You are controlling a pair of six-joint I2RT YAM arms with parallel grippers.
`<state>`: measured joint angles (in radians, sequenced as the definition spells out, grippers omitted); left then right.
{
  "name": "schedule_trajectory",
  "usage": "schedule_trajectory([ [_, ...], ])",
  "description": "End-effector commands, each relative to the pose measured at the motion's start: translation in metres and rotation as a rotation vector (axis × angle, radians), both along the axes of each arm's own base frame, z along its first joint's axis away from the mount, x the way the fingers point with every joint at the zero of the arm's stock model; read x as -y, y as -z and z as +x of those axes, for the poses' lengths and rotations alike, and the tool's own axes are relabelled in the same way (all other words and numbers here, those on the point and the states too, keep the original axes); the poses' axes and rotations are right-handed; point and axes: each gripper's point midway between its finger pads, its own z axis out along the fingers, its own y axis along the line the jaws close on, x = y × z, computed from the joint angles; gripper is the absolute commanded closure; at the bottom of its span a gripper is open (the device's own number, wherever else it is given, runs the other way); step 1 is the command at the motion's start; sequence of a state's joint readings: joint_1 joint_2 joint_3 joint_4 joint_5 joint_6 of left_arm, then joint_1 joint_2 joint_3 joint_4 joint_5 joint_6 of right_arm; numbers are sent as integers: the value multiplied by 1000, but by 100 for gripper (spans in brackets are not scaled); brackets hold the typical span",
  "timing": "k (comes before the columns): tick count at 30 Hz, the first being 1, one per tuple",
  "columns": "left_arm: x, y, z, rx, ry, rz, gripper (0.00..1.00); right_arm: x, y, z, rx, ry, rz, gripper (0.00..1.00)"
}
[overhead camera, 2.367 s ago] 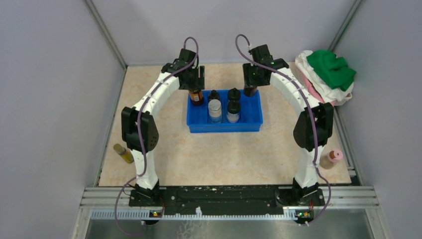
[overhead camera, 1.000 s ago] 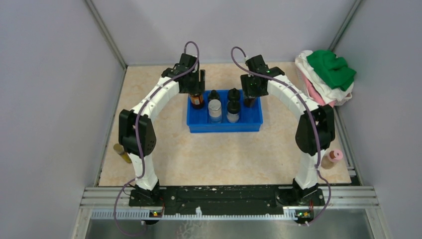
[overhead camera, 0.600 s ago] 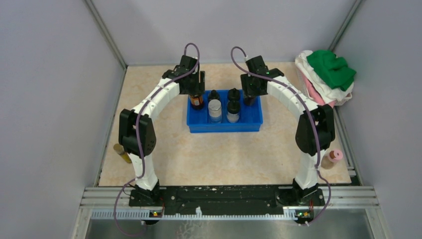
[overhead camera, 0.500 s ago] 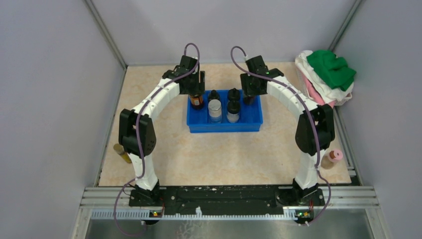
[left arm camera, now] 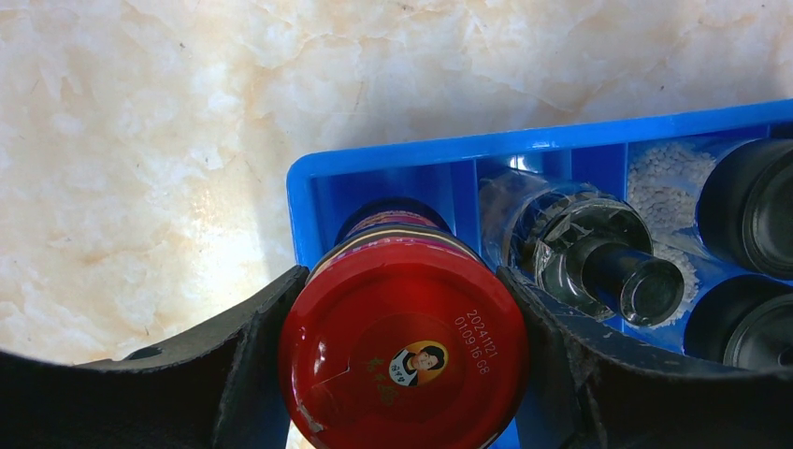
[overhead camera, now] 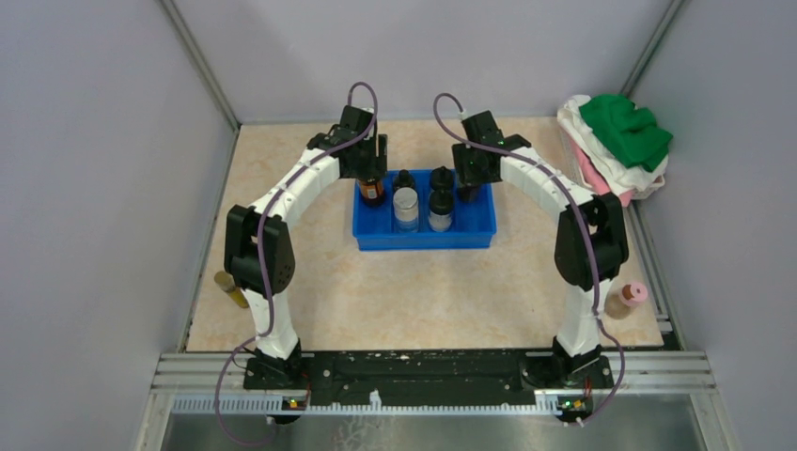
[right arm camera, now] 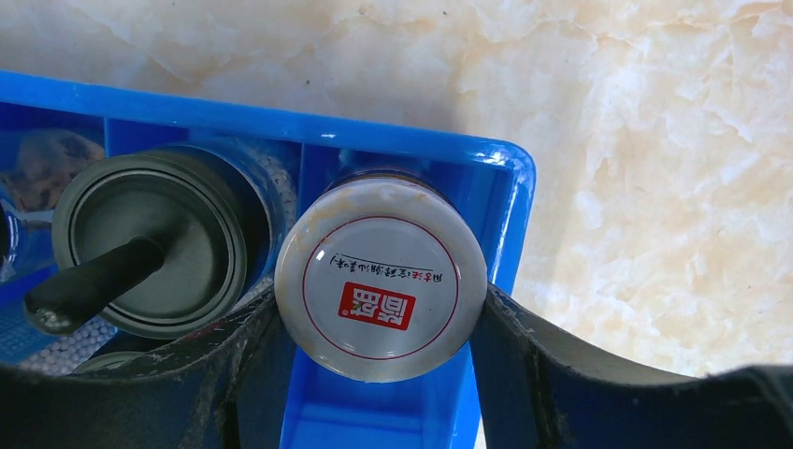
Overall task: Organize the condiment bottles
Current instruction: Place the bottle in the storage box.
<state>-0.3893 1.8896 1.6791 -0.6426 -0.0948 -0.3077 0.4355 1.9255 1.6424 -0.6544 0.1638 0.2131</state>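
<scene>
Both jaws tight around jars in the blue tray: left on red-lidded jar, right on white-lidded jar.

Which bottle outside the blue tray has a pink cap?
The pink-capped bottle, standing at the right edge of the table. The other one outside, the yellowish bottle at the left edge, shows no pink.

1 overhead, 2 close wrist views share tray.

On beige table: blue tray near far edge, yellowish bottle, apparently lying, at left edge, pink-capped bottle at right edge, cloths in far-right corner.
</scene>
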Motion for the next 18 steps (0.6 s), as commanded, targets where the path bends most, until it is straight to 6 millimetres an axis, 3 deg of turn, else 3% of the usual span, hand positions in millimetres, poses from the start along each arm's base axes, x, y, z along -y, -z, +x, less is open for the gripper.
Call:
schedule_trajectory([
  [1,10,-30,19,122,-3,-46,100,-11,-17,21,100,12,62,100],
  [18,12,-14,21,86,0,-39,94,-10,-8,23,89,15,61,100],
])
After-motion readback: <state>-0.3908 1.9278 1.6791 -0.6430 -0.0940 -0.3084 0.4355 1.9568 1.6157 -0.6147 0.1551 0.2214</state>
